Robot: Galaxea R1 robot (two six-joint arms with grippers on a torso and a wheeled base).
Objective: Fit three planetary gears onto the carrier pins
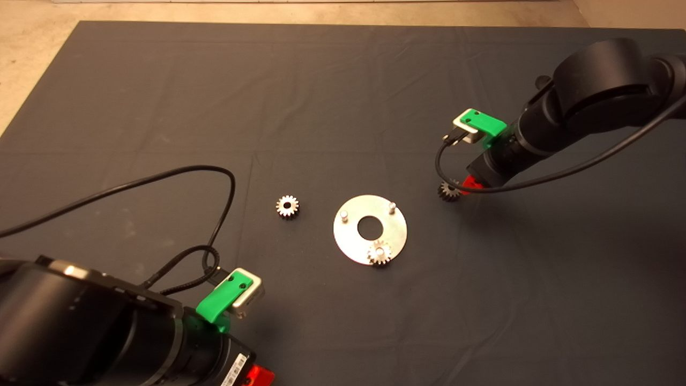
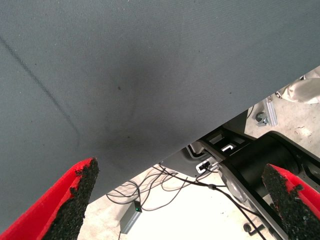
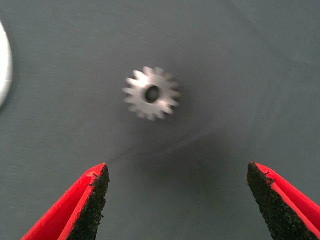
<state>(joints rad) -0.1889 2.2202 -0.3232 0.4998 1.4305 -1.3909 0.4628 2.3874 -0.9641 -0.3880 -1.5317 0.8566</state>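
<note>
- The right hand (image 1: 465, 185) reaches in over the dark mat (image 1: 343, 96) on the desk, pointing down, with only a tip of its red fingers showing under the black arm in the head view.
- In the right wrist view the right hand's two fingers (image 3: 85, 205) stand wide apart and hold nothing.
- One planetary gear (image 3: 151, 93) lies flat on the mat just ahead of the right hand's open fingers, in line with the gap between them, and touches neither pad. In the head view this same gear sits right beside the red fingertip.
- The round shiny disc (image 1: 370, 229) lies on the mat to the inner side of the right hand, near it but apart. Its edge shows as a pale sliver at the side of the right wrist view.
- A second gear (image 1: 379, 252) is seated on one of the carrier pins, at the disc's edge nearest the camera.
- Two carrier pins (image 1: 344, 215) stand bare on the disc, on the part farther from the camera, either side of the central hole.
- A third gear (image 1: 288, 206) lies flat on the mat just beyond the disc, on the side away from the right hand, between the disc and the left arm.
- The left hand (image 2: 185, 200) waits at the near edge of the mat, well apart from the gears and disc. Its fingers are spread wide and empty.
- Past the left hand's fingers the mat's edge, some cables (image 2: 165, 187) and the floor are visible.
</note>
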